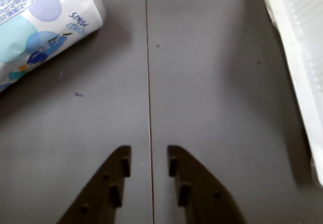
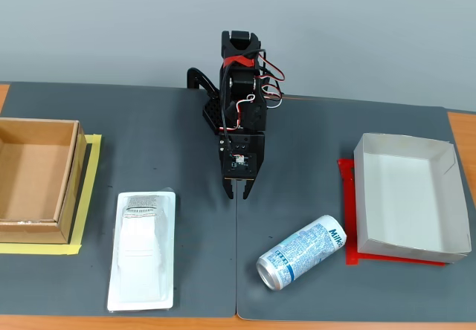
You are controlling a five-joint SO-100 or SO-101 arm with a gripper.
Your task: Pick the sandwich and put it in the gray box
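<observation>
The gripper (image 2: 239, 193) hangs over bare table (image 2: 297, 137), its jaws a little apart and holding nothing. The sandwich (image 2: 143, 250) lies flat at the left in the fixed view, well apart from the gray box (image 2: 407, 196) at the right.

I think the main risk is a bad grasp: the packet is flat and slippery, so the fingers may slide off its wrap. The can (image 2: 301, 252) lies between gripper and box and can be knocked.

The wrist view shows only the can (image 1: 43, 24) and the packet's edge (image 1: 298, 42), plus the jaw gap. Only the fixed view shows both boxes.
</observation>
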